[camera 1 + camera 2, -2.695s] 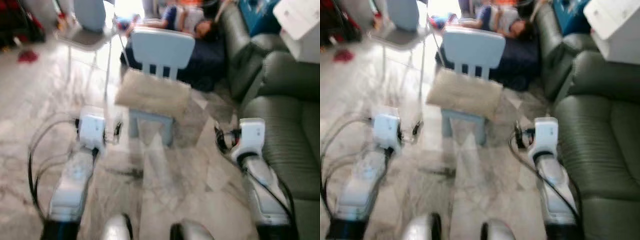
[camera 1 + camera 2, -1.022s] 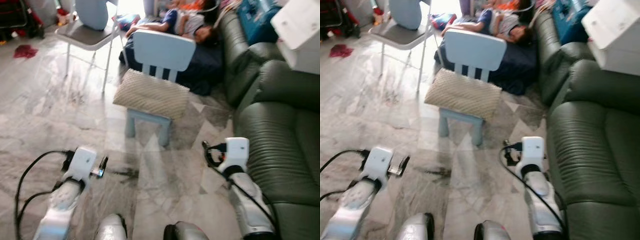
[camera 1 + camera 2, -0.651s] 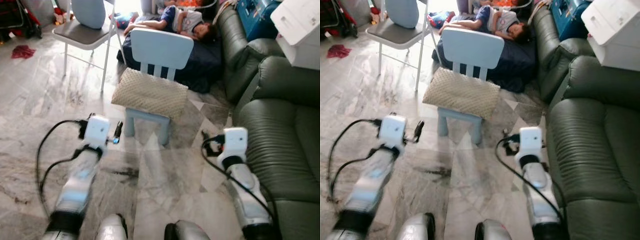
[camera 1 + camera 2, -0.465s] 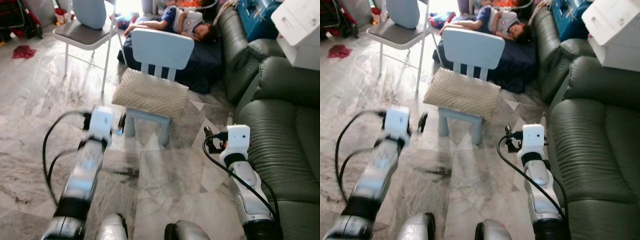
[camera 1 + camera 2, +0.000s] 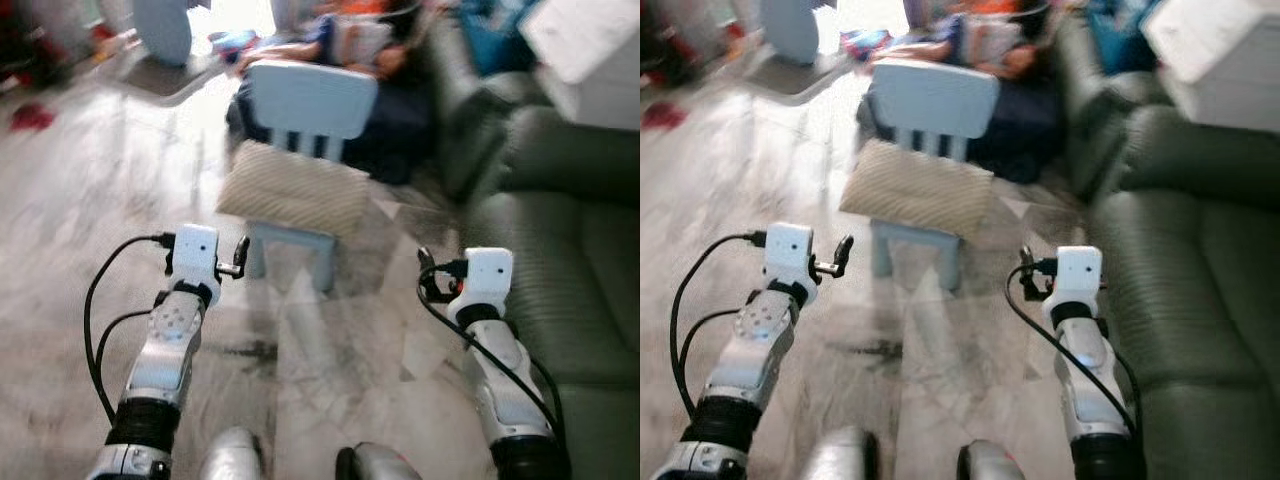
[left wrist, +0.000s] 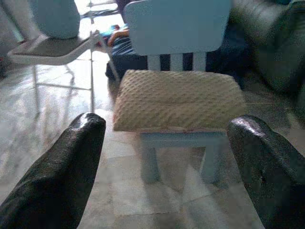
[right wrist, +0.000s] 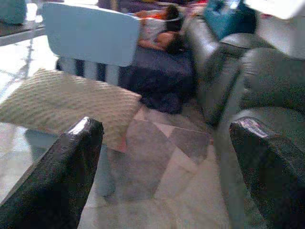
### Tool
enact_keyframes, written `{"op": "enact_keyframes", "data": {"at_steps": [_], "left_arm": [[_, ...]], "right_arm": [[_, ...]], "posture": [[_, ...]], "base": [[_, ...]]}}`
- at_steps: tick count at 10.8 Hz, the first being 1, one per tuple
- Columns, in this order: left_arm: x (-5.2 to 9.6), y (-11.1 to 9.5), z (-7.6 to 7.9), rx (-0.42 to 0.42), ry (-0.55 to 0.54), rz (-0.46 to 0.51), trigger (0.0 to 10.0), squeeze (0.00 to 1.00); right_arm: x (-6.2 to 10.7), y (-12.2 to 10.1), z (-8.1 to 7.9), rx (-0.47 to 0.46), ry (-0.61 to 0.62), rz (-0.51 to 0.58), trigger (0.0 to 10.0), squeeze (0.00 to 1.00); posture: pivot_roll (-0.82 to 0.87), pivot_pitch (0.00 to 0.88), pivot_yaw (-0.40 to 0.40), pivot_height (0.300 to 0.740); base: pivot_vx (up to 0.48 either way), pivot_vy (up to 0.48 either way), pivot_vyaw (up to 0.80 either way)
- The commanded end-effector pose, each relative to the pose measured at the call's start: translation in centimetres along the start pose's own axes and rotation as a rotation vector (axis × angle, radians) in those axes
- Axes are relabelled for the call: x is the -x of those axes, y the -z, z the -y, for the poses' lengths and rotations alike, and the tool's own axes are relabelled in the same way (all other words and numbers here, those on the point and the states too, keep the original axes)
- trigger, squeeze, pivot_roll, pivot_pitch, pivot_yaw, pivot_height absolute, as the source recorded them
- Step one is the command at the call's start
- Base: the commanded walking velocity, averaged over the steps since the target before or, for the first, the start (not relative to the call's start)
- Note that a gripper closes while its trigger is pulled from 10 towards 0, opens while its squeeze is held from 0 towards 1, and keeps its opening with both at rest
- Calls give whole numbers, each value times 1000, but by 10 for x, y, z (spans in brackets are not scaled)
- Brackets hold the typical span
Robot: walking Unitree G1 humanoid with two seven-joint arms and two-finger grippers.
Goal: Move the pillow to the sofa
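Observation:
A beige, bumpy pillow (image 5: 295,200) lies on the seat of a small light-blue child's chair (image 5: 312,100), straight ahead on the marble floor. The dark green leather sofa (image 5: 575,300) runs along the right side. My left gripper (image 5: 240,256) is raised just short of the chair's left front corner, below the pillow's left end. In the left wrist view the left gripper (image 6: 167,125) is open, with the pillow (image 6: 178,99) framed between the fingers. My right gripper (image 5: 427,272) hovers between the chair and the sofa. It is open (image 7: 166,126), empty, and apart from the pillow (image 7: 62,107).
A person (image 5: 350,40) lies on a dark blue mattress right behind the chair. A grey folding chair (image 5: 160,55) stands at the far left. A white box (image 5: 590,55) rests on the sofa's far arm. Bare marble floor (image 5: 330,340) lies between me and the chair.
The view shook and is now blurred. My left arm moved down a little and is still short of the chair. The right arm stayed at about the same height.

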State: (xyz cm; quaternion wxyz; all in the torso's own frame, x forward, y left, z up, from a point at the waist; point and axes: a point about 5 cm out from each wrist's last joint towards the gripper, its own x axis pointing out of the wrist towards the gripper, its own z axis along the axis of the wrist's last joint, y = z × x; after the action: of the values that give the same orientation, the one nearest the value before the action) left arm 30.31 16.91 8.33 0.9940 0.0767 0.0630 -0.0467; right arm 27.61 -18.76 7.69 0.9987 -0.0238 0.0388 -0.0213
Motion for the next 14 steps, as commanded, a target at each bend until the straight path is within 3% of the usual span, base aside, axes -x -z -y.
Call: {"op": "enact_keyframes", "data": {"at_steps": [1,6,7,9,12,14], "left_arm": [[3,4,-6,-2,-16,-15,10000,0],[11,14,-7,-40,-37,-45,10000,0],[8,8,-9,-71,-64,-8,10000,0],[4,1,-9,-39,-29,10,10000,0],[7,8,-6,-35,-21,-2,10000,0],[-6,-4,-6,-81,-82,25,10000,0]], "right_arm": [[1,5,0,-51,16,-24,10000,0],[1,0,-2,-68,-11,1,10000,0],[1,0,-2,-56,-20,3,10000,0],[1,-2,-2,-37,-32,13,10000,0],[3,-1,-3,-33,-48,13,10000,0],[0,-2,-4,-29,-53,15,10000,0]], "posture": [[-44,113,-27,740],[-47,113,-28,740],[-50,110,-28,740],[-50,109,-30,740],[-54,108,-39,740],[-54,106,-40,740]], "base": [[0,461,0],[0,452,0],[0,0,0],[0,0,0],[320,0,748],[120,0,0]]}}
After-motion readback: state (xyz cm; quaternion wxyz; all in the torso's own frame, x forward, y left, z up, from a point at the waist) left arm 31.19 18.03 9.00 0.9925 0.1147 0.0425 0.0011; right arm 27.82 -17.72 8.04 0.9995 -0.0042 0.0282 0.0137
